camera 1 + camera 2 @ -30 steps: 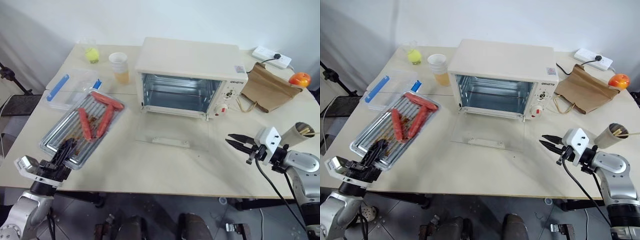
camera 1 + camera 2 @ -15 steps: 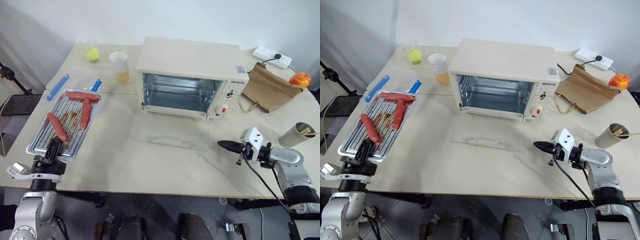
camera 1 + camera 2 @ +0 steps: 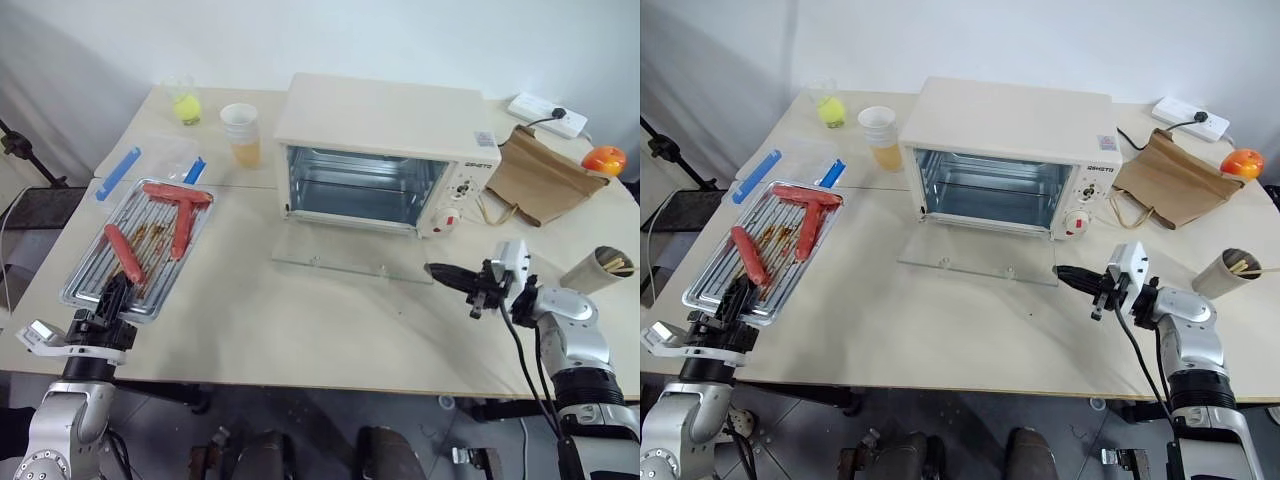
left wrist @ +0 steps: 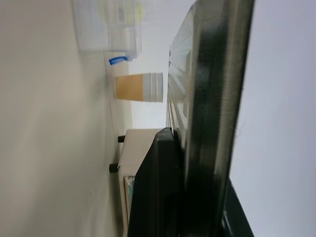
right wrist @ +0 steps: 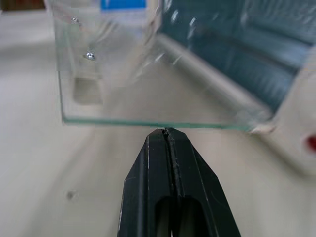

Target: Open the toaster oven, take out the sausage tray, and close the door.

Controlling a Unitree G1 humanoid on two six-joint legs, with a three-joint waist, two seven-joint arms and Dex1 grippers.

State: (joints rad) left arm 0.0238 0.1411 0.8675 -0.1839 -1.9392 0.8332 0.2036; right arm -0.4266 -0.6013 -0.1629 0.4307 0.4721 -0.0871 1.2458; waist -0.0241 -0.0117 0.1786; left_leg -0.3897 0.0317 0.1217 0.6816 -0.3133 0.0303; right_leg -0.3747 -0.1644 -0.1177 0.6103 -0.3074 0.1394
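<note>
The cream toaster oven (image 3: 380, 125) stands mid-table, its cavity showing. Its glass door (image 3: 345, 250) hangs open, slanting low over the table. My right gripper (image 3: 436, 270) is shut, and its tips (image 5: 165, 131) meet the door's (image 5: 148, 74) front glass edge near the right corner. The sausage tray (image 3: 85, 280), shiny metal with three reddish sausages (image 3: 125, 253), is out at the table's left. My left gripper (image 3: 110, 298) is shut on its near rim. In the left wrist view a black finger (image 4: 158, 187) lies against the tray rim (image 4: 217, 98).
Behind the tray lies a clear plastic box with blue clips (image 3: 150, 160). A paper cup (image 3: 240, 135) and a glass (image 3: 183, 103) stand at the back left. At the right are a brown paper bag (image 3: 535, 175), an orange (image 3: 603, 160), a power strip (image 3: 545, 113) and a cup of sticks (image 3: 600, 265).
The tray swung round and shifted left with my left gripper. My right gripper moved left up to the door's corner, and the door's front edge has come up off the table.
</note>
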